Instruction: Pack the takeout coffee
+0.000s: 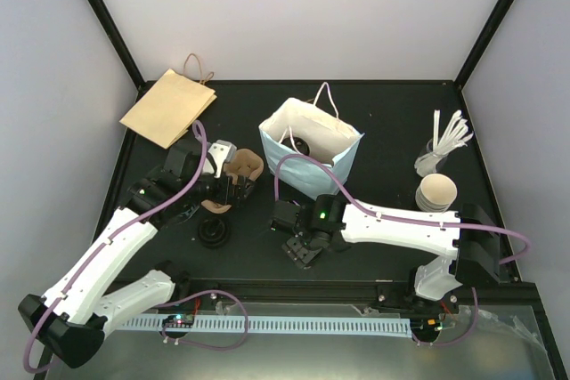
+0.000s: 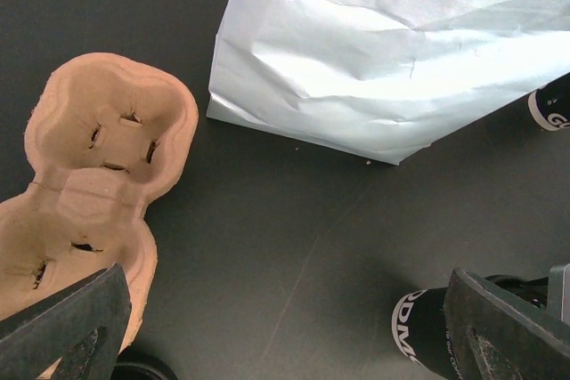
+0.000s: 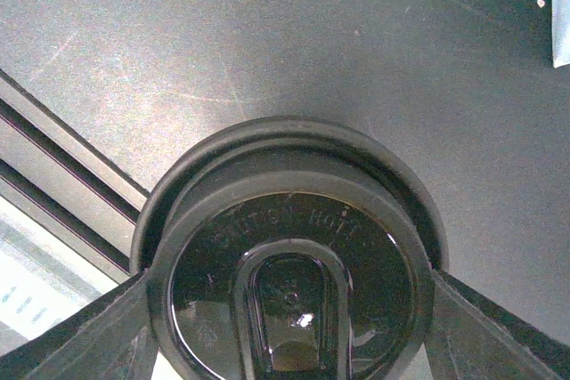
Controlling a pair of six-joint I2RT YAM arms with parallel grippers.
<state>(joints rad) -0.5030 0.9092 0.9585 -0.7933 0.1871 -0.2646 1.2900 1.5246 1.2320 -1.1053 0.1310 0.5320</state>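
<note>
From above, the right gripper (image 1: 303, 251) hides the takeout coffee (image 3: 289, 282). Its wrist view shows both fingers pressed against the black lid (image 3: 289, 220), near the table (image 3: 356, 42) front edge. The left gripper (image 2: 289, 327) is wide apart and empty, beside the cup carrier (image 2: 98, 157).

Black table (image 1: 392, 131): takeout coffee (image 3: 289, 291), white bag (image 1: 312, 144), carrier (image 1: 242, 168)

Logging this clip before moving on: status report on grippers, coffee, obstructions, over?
Left gripper open, by cup carrier. Right gripper shut on takeout coffee, fingers on both sides. White bag stands open; nothing seen blocking.
</note>
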